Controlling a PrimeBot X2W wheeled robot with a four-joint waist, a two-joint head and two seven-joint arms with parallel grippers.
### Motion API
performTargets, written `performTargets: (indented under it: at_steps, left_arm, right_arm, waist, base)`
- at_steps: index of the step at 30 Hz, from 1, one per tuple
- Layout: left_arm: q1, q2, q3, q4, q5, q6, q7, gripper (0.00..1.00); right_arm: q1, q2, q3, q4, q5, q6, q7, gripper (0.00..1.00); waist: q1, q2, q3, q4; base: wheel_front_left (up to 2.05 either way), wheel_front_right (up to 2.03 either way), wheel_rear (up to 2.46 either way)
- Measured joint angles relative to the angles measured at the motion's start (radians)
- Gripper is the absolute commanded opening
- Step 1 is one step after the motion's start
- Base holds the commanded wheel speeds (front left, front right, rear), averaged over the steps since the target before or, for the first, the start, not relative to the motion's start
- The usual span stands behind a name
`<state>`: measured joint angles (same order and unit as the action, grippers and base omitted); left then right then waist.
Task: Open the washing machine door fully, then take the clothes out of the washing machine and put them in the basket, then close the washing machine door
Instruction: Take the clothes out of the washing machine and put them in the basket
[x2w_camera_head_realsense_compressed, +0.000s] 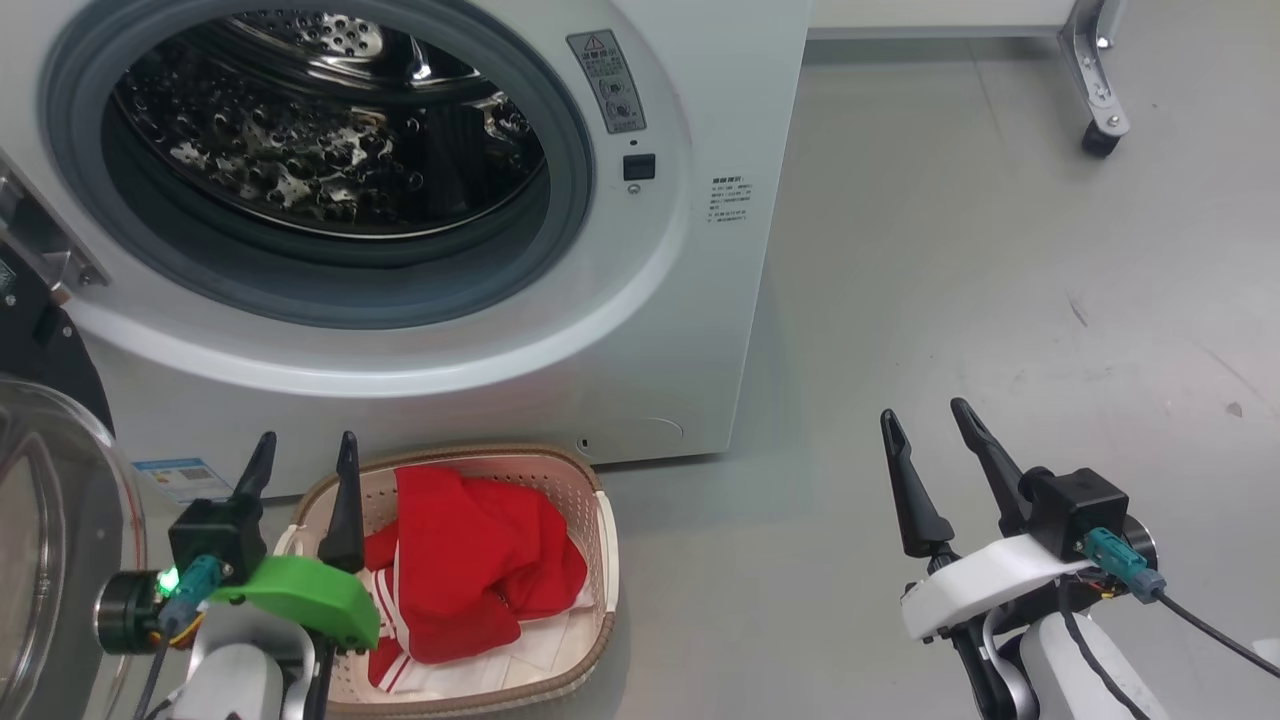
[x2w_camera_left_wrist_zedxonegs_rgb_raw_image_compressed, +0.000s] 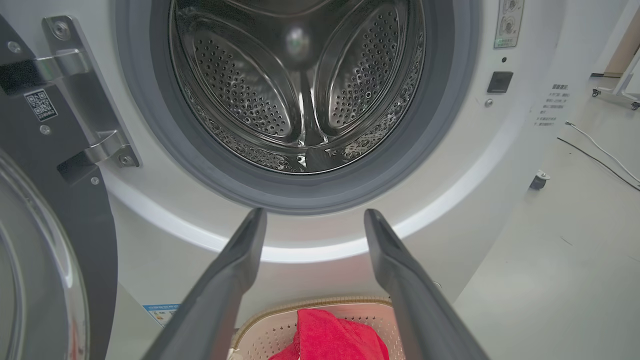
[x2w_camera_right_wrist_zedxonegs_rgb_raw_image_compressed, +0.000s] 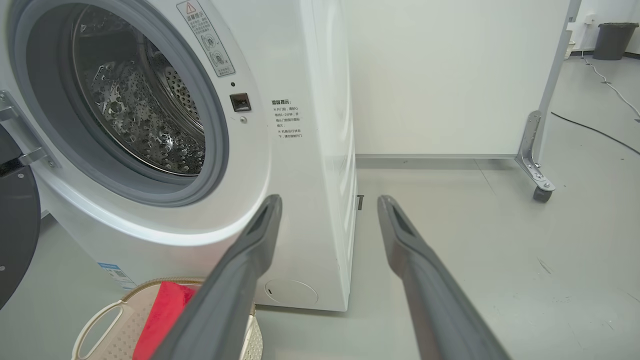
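Red clothes with white stripes (x2w_camera_head_realsense_compressed: 470, 560) lie heaped in a small cream basket (x2w_camera_head_realsense_compressed: 575, 492) on the floor, just beside and slightly to the right of the left gripper (x2w_camera_head_realsense_compressed: 308, 440). That gripper is open and empty, its two dark fingers spread apart and pointing up toward the washing machine (x2w_camera_head_realsense_compressed: 690, 330). The basket sits against the foot of the machine, directly below the round opening. Ahead of and above the left gripper, the steel drum (x2w_camera_head_realsense_compressed: 320, 130) looks bare: the wrist cameras show its perforated walls and ribs with no fabric in it, though the nearest bottom edge is hidden behind the grey seal. To the left of the left gripper, close by, the door (x2w_camera_head_realsense_compressed: 60, 500) stands swung wide on its hinge, its clear glass bowl and black frame at the edge of view. The right gripper (x2w_camera_head_realsense_compressed: 924, 410) is also open and holds nothing; it hovers over bare grey floor (x2w_camera_head_realsense_compressed: 950, 300), well to the right of the basket, with the machine's right corner ahead and to its left. A wheeled stand leg (x2w_camera_head_realsense_compressed: 1100, 130) is far ahead of it. Judging by this, opening the door and unloading appear done, and only closing the door is left.
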<state>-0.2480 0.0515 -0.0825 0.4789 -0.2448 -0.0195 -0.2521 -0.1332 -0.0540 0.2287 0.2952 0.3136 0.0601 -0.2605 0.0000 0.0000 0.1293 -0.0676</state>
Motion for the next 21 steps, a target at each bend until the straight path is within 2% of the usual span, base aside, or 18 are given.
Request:
performTargets:
  at_steps: [12,21]
  left_arm:
    - [0.154,-0.001,-0.041,-0.061,0.017,0.007,0.000,1.00]
    - [0.212,-0.001,-0.049,-0.123,0.019,0.025,0.011,1.00]
  right_arm:
    - [0.068,0.003,-0.002,0.005,-0.008,0.000,0.000,1.00]
    - [0.103,0.005,-0.007,-0.002,-0.010,0.000,0.000,1.00]
  waist:
    - [0.0000,0.0000,-0.109,0.002]
    - [0.0000,0.0000,-0.138,-0.004]
  base:
    - [0.00,0.00,0.00]
    - [0.00,0.00,0.00]
